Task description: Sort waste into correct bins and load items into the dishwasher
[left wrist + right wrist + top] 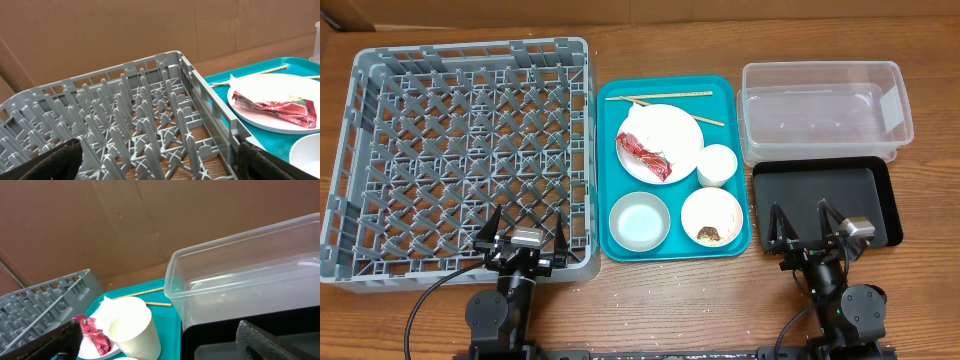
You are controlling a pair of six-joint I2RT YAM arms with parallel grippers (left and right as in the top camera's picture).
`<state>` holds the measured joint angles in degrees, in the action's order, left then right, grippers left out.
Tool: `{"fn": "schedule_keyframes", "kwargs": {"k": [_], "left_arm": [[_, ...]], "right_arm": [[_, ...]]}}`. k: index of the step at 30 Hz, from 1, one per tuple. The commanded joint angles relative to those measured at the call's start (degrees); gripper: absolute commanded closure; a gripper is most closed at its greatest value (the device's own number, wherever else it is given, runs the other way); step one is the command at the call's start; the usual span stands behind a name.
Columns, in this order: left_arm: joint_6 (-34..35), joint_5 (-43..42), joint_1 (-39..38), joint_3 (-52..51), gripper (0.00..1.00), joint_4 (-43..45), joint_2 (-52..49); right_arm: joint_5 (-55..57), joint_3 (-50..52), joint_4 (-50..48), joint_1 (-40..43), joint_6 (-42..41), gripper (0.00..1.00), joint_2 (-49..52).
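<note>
1. Left gripper point(524, 233): jaws spread as wide as possible, nothing between them; low over the near wall of the grey dish rack point(470, 50), toward its 5 o'clock corner
2. Right gripper point(801, 226): equally wide apart and empty; above the 6 o'clock edge of the black tray point(865, 200)
3. Dish rack: at 9 o'clock on the table point(650, 300), with wood showing through the lattice floor in the left wrist view
4. Teal serving tray point(732, 105): between the rack and the two bins, just beside the rack's 3 o'clock wall
5. Plate point(682, 135): in the far half of the teal tray, carrying the crumpled white napkin point(637, 127) at its 10 o'clock side and the shiny red wrapper point(644, 158) slanting across its 8 o'clock part
6. Chopsticks point(665, 97): at 12 o'clock of the plate, one along the tray's far edge, the other slanting toward 4 o'clock over the plate's rim; closest together at their 9 o'clock ends
7. Cup point(717, 165): upright, mouth up, just beside the plate at its 4 o'clock
8. Pale bowl point(639, 221): at the tray's 7 o'clock corner, upright
9. Second bowl point(712, 205): at the tray's 5 o'clock corner, with brownish scraps point(708, 234) near its 6 o'clock rim
10. Clear tub point(820, 66): at 2 o'clock on the table, with the black tray directly at its 6 o'clock, edges meeting
</note>
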<state>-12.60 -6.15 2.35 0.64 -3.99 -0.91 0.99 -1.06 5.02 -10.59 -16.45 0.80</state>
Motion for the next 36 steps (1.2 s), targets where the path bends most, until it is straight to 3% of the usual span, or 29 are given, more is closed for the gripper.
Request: {"fn": "schedule_keyframes", "kwargs": {"k": [1,12,21,28,36], "left_arm": [[-0.5,0.3,0.3,-0.4,0.00,0.0,0.3],[-0.5,0.3,0.3,-0.4,0.00,0.0,0.3],[-0.5,0.3,0.3,-0.4,0.00,0.0,0.3],[-0.5,0.3,0.3,-0.4,0.00,0.0,0.3],[-0.5,0.3,0.3,-0.4,0.00,0.0,0.3]], "right_arm": [[0.2,0.6,-0.3,-0.4,0.4,0.00,-0.5],[0.3,0.6,-1.7,-0.4,0.0,0.00,-0.5],[-10.4,-3.1,-8.0,-0.4,1.7,0.00,-0.3],[-16.4,-18.4,-1.4,-0.4,4.9,0.00,7.5],[-23.7,-44.3,11.9,-0.4,5.0,0.00,33.2]]}}
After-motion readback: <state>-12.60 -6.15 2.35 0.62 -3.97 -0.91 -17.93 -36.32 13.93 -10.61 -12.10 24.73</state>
